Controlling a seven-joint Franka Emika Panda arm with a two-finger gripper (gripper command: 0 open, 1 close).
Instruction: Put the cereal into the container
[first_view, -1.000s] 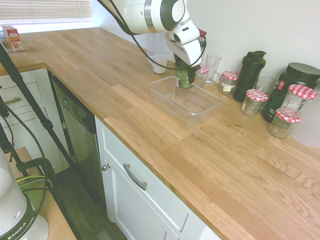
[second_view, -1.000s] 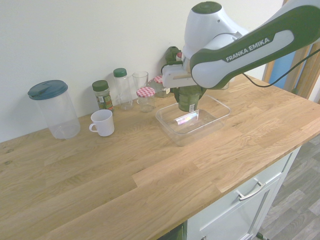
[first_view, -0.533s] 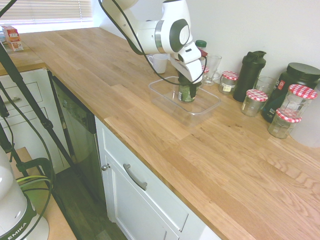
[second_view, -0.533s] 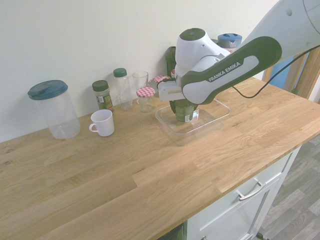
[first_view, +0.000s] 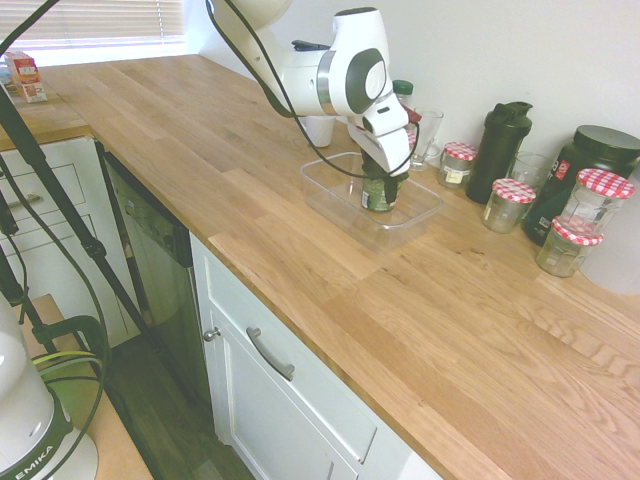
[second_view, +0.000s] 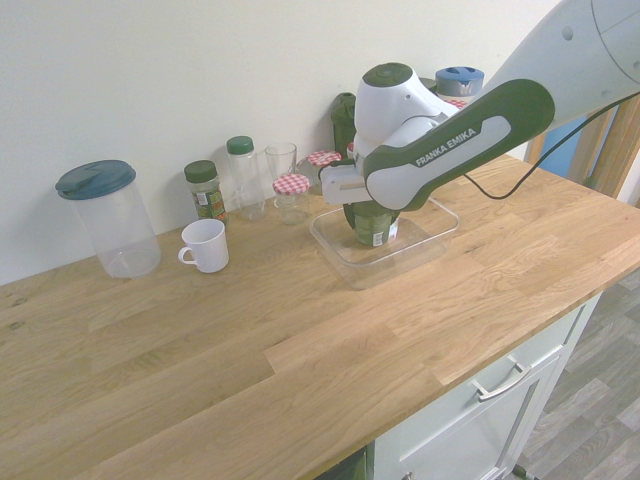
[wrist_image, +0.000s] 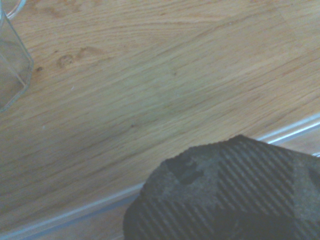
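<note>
Pincer (first_view: 384, 172) around green cup (first_view: 379, 194) inside clear tray (first_view: 410, 219)

This is a kitchen. Beneath and around the gripper (first_view: 384, 172) runs a wooden worktop (first_view: 270, 230), with white cupboards (first_view: 300, 370) under its edge, below the gripper, fitted with metal handles (first_view: 270, 355). A metal-fronted appliance (first_view: 155, 260) is built in beside them, lower than the gripper. Lidded jars (first_view: 509, 205) and a drinking glass (first_view: 427, 135) stand on the worktop near the gripper, between it and the wall; a white mug (second_view: 205, 246) and a tall lidded jug (second_view: 115, 220) are farther off along the worktop. Well away from the gripper, a slatted blind (first_view: 90, 22) hangs above the worktop.
</note>
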